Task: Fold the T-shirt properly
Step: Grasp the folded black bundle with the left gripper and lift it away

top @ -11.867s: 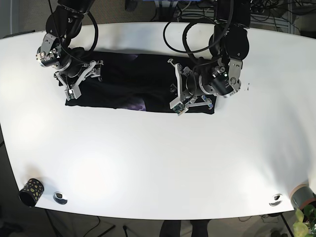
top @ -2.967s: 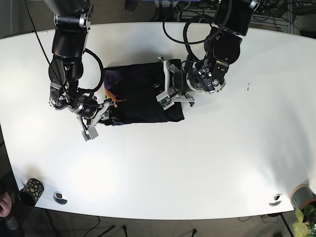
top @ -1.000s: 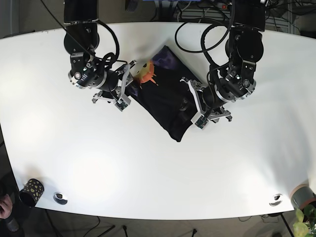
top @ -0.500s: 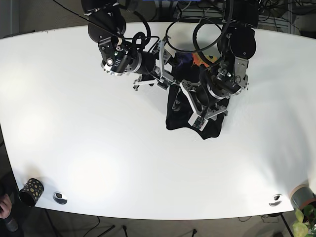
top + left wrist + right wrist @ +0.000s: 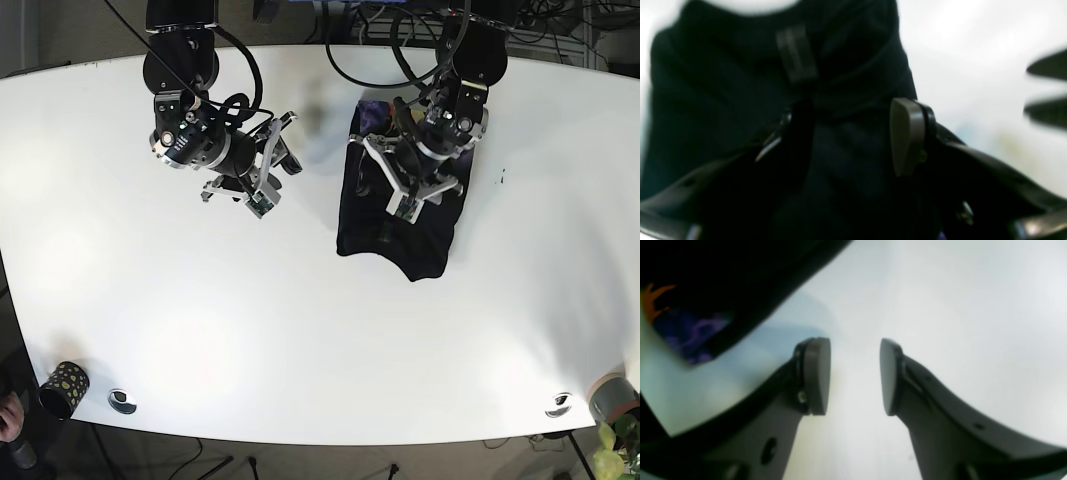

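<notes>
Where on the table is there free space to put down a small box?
The wide white table in front of the T-shirt is bare, bordered by the cup at the front corner. It is crowded around the left claw.

This looks like a robotics lab or test room, not a home. A broad white counter (image 5: 300, 340) with rounded corners fills the space, bare and clean like a rig built for trials. Two black robot arms reach in from its far edge, one (image 5: 180, 60) on the left of the overhead view and one (image 5: 480, 50) on the right, each trailing loose black cables (image 5: 350, 60). Behind them more wiring and equipment (image 5: 540, 20) lies bundled on a dark floor. Near the front edge sit small round metal fittings (image 5: 122, 401) (image 5: 558, 405), a dark speckled cup (image 5: 63, 387), and a potted plant (image 5: 615, 440) at the corner.
</notes>
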`<state>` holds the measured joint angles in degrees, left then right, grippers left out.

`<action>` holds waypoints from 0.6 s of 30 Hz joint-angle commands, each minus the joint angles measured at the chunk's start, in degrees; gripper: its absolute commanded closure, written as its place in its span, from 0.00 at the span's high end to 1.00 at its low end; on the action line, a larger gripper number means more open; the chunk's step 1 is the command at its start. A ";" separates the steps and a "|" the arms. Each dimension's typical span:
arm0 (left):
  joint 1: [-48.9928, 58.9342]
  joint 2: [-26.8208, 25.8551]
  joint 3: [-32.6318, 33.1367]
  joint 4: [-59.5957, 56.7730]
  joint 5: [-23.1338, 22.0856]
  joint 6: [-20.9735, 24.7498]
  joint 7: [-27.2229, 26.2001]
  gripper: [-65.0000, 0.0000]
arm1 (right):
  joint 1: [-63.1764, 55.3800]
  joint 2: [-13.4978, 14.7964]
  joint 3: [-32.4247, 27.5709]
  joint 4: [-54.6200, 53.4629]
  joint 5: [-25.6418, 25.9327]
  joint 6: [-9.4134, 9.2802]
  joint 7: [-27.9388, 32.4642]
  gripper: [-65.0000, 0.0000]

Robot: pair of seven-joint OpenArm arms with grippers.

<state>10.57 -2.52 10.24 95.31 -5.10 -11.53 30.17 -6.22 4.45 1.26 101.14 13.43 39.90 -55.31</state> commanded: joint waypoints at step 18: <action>-4.19 -10.18 -2.20 -21.07 -0.22 2.52 -8.68 0.51 | 0.99 1.13 4.24 1.41 0.94 0.10 1.37 0.34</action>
<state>5.19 -9.28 9.28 76.31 -8.75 -12.73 11.20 -6.07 4.51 5.26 101.21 13.61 39.92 -55.18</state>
